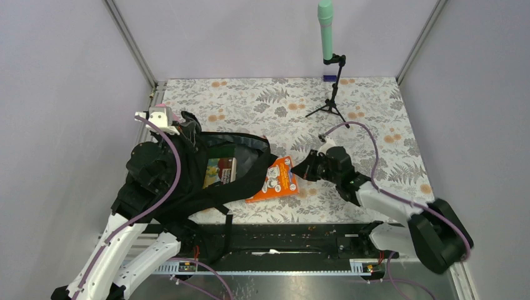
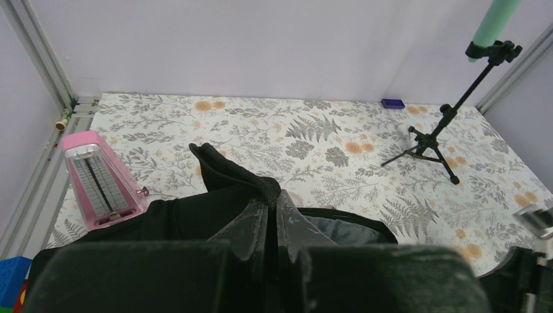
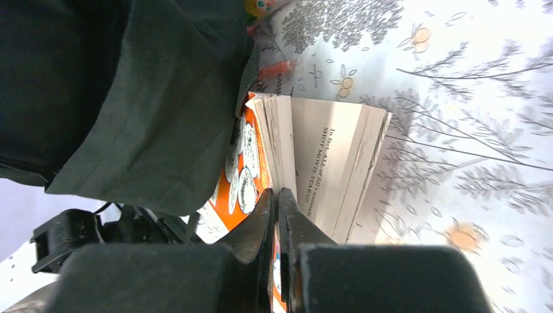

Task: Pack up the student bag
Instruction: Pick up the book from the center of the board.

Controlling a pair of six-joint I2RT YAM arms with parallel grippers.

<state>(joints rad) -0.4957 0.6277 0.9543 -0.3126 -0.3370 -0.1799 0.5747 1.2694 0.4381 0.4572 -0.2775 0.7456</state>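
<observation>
The student bag, black, slumped and gaping, lies by the left edge of the fern-printed bench, its zipped rim pinched by the left gripper, while the right gripper pinches an orange book just beside it, between lilac walls.

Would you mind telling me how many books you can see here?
2. An orange book lies against the bag, pinched by the right gripper. A second book sits inside the open bag. More may be hidden inside.
</observation>
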